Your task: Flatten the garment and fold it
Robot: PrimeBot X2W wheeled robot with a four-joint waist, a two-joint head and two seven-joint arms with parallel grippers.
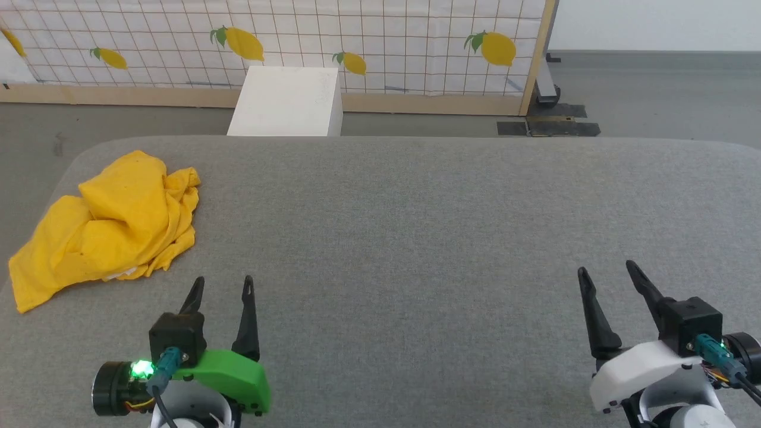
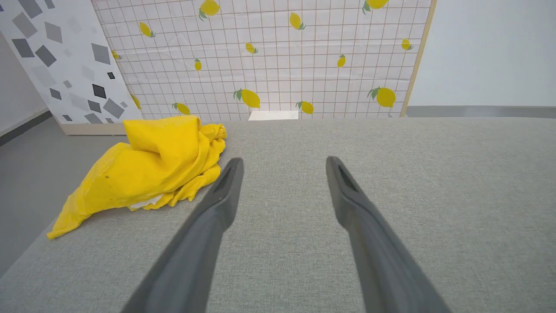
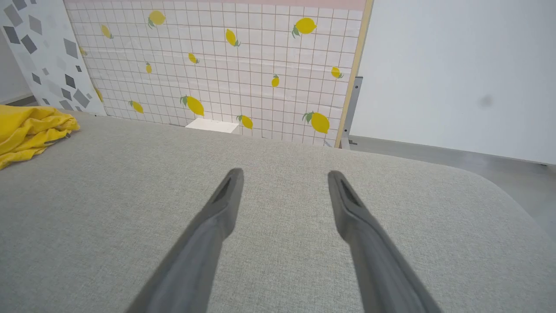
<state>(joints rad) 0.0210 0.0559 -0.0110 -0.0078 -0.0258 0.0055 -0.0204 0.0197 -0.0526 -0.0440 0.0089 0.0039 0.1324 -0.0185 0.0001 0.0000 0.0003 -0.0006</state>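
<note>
While the left hand (image 1: 223, 279) at seven o'clock and the right hand (image 1: 606, 267) at five o'clock are both standing wide open and empty, the garment (image 1: 113, 220) is lying crumpled at nine o'clock on the grey bench (image 1: 416, 226), a bright yellow heap with a white scrap peeking out at its near edge.

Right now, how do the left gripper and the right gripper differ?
The left gripper has a green shell; the right gripper has a white one. The left gripper sits close to the garment; the right gripper is far from it. Both have open, empty jaws.
</note>
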